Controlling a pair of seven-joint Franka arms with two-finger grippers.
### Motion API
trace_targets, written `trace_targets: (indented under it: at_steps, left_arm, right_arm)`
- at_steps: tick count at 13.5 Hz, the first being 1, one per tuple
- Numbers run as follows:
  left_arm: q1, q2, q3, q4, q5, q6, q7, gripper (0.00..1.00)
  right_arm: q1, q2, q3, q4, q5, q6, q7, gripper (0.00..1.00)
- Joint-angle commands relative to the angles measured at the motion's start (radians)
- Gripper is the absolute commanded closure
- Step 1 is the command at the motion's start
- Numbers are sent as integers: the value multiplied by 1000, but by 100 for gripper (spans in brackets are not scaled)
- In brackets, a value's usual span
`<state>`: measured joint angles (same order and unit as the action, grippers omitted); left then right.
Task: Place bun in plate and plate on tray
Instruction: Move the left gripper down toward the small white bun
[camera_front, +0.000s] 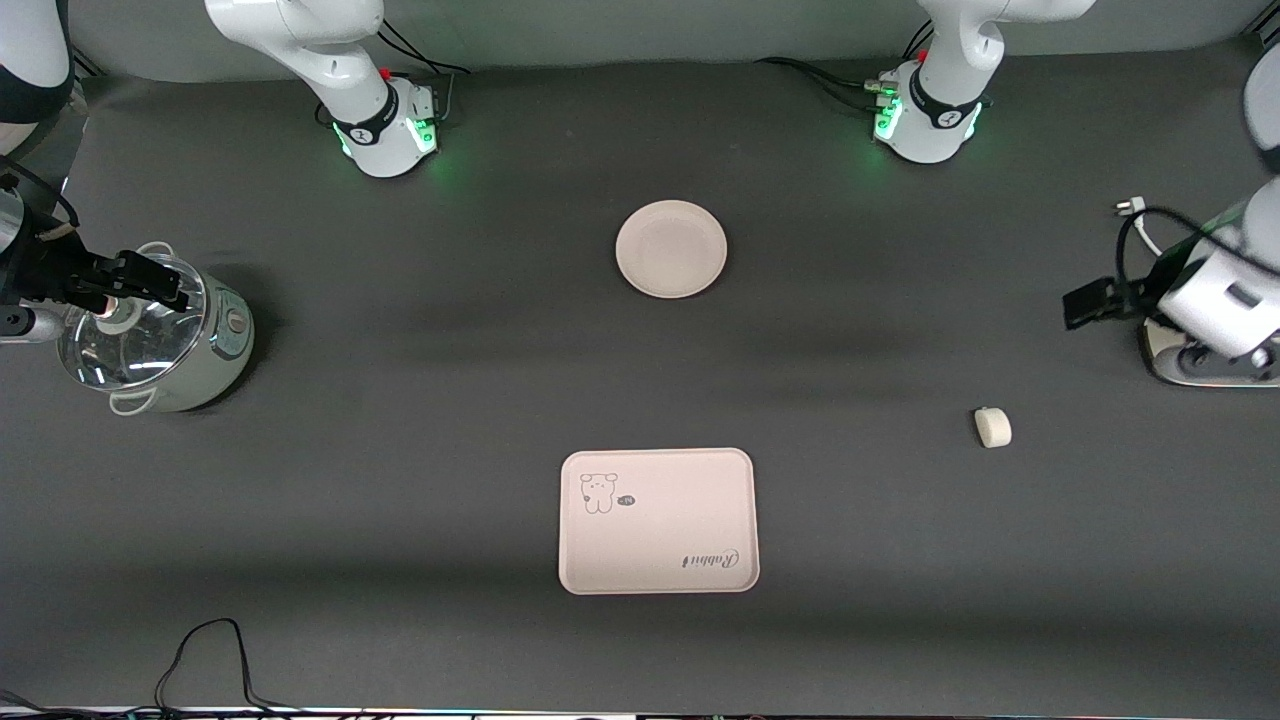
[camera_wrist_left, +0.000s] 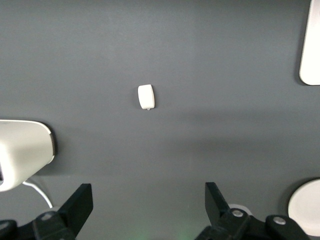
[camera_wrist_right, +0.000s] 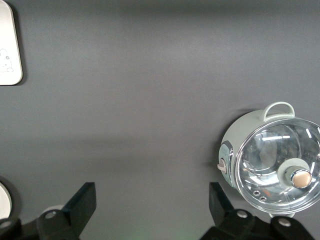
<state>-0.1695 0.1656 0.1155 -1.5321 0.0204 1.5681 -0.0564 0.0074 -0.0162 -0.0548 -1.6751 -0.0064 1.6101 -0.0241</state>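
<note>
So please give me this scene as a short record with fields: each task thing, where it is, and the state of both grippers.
bun: alone on the table, toward the left arm's end, touching nothing
plate: empty, on the table, farther from the front camera than the tray
tray: empty, flat on the table, apart from the plate
left gripper: open, holds nothing, over the table at the left arm's end
right gripper: open, holds nothing, over the glass-lidded pot
task progress: no step done yet

Even overhead light falls on the dark table, leaving soft banded shadows. Glare glints off the pot's glass lid. The left arm looks slightly blurred.
</note>
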Motion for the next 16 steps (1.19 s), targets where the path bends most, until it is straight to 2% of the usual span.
trace_targets:
  at_steps: [1, 4, 9, 12, 16]
  left_arm:
    - [-15, 57, 9, -40, -4, 90, 0, 0]
    - [4, 106, 10, -95, -4, 188, 6, 0]
    - [35, 201, 10, -129, -5, 309, 1, 0]
    - [39, 219, 12, -201, -5, 401, 1, 0]
    - [56, 270, 10, -207, -5, 446, 0, 0]
  right_arm:
    - [5, -16, -4, -9, -12, -1, -22, 0]
    - [5, -16, -4, -15, -12, -1, -22, 0]
    - [5, -16, -4, -15, -12, 1, -22, 0]
    - [5, -16, -4, -17, -12, 1, -22, 0]
    - [5, -16, -4, -18, -12, 1, -22, 0]
